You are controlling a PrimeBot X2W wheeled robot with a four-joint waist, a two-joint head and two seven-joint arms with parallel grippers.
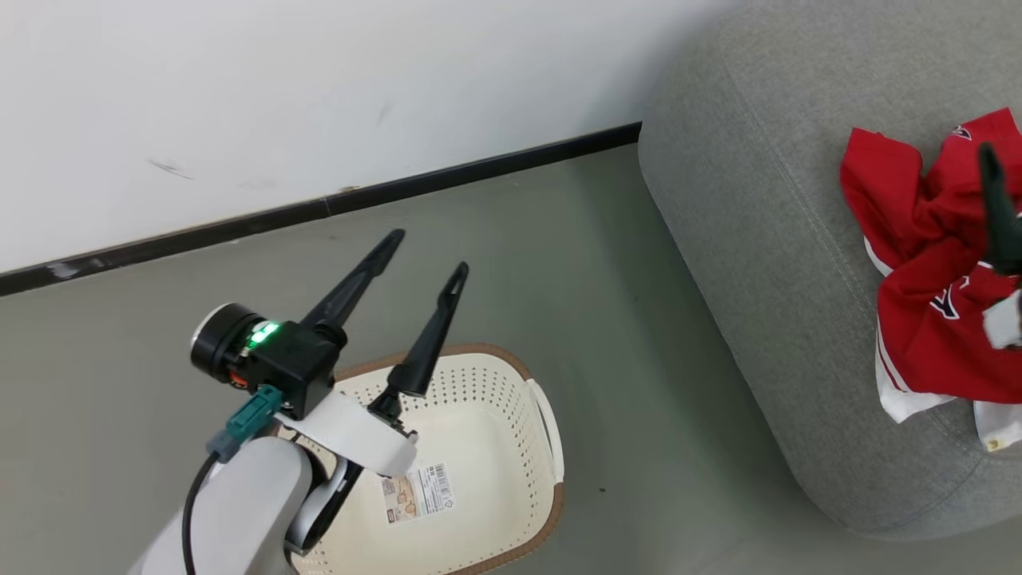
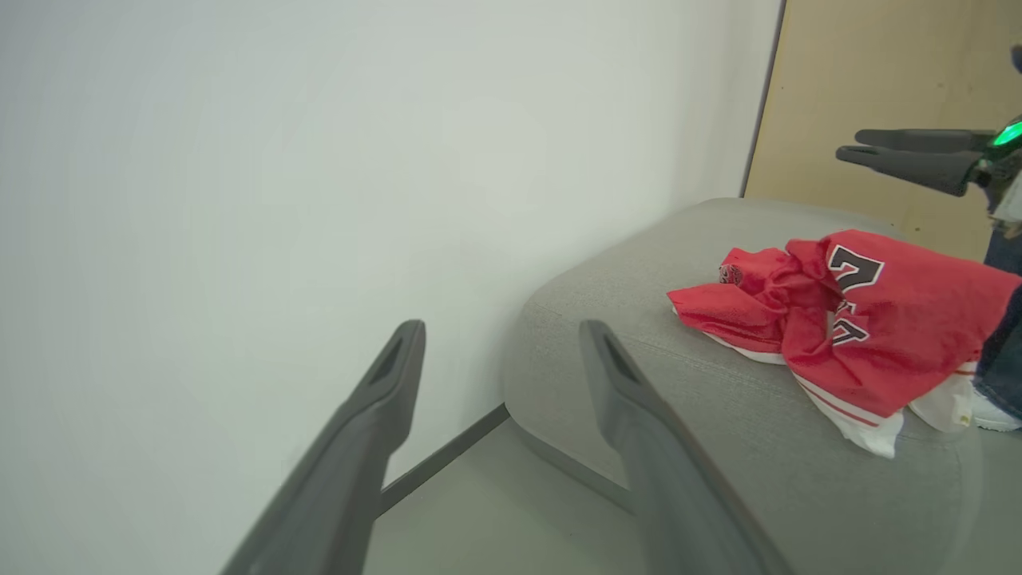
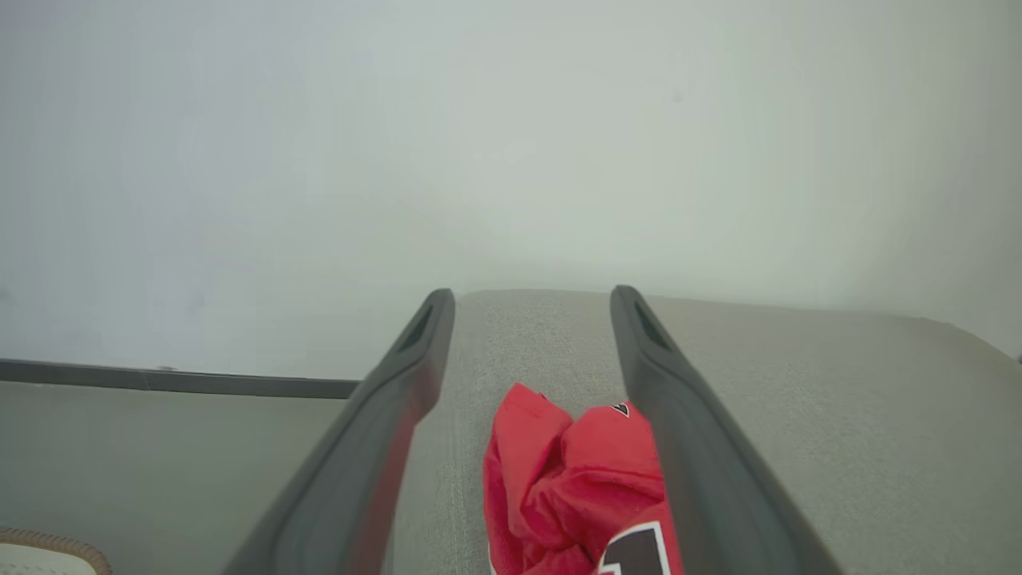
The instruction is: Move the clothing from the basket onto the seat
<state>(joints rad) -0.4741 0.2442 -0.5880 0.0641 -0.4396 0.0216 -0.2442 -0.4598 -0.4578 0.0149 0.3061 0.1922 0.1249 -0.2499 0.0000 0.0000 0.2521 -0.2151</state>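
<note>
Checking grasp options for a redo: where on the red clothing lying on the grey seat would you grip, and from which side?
Probably the bunched ridge of folds at the wall-side end of the clothing, coming straight down from above. There the fabric is crumpled and stands up off the seat; the white-banded hem lies flat, leaving little to pinch.
</note>
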